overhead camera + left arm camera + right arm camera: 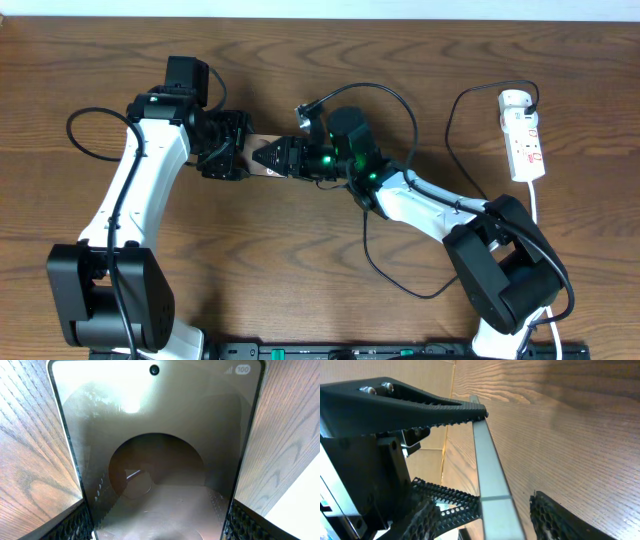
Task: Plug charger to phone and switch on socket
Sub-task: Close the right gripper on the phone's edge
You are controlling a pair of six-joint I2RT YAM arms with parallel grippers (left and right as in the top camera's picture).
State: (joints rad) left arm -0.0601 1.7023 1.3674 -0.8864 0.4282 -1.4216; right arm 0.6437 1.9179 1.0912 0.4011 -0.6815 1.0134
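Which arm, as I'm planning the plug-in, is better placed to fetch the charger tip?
Right: the right claw straddles the phone's end near the charger tip, while the left claw grips the phone.

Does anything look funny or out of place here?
Yes. The charger plug tip sits loose beside the right hand, held by neither hand. Both hands are at the phone instead: the left hand pinches it and the right hand straddles its end, so nothing is bringing the plug to it.
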